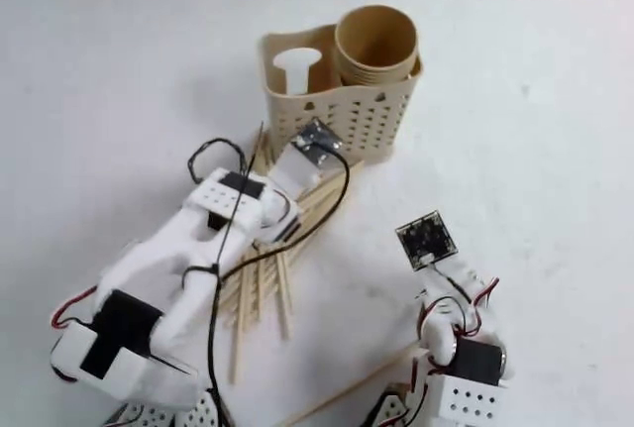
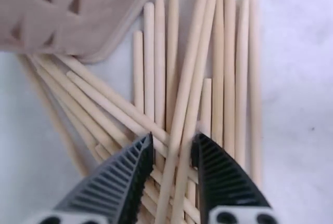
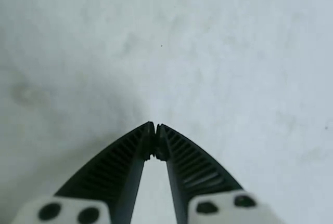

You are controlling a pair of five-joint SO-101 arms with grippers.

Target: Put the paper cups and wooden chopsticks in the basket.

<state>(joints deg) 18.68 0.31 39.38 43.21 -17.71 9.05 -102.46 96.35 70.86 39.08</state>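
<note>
Left arm [image 1: 198, 249] poised over the loose pile of pale wooden chopsticks [image 2: 229, 78], which lie on the white desk [image 1: 545, 150] against the foot of the beige perforated plastic basket [image 1: 371, 120]. The stacked brown paper cups [image 1: 376, 46] already stand inside the basket. The left arm's jaws are apart, straddling two sticks that cross the top of the pile. The right arm's jaws are together over bare desk, near a stray stick [image 1: 347, 387] lying well apart from the pile.

Likely hazards:
- Closing here may pinch both sticks, or only one, so that the other rolls free.
- Crossed sticks beneath may be dragged along.
- A long stick gripped off-centre may swing and catch the basket rim.
- The cups leave little room, and the light basket may be nudged.
</note>
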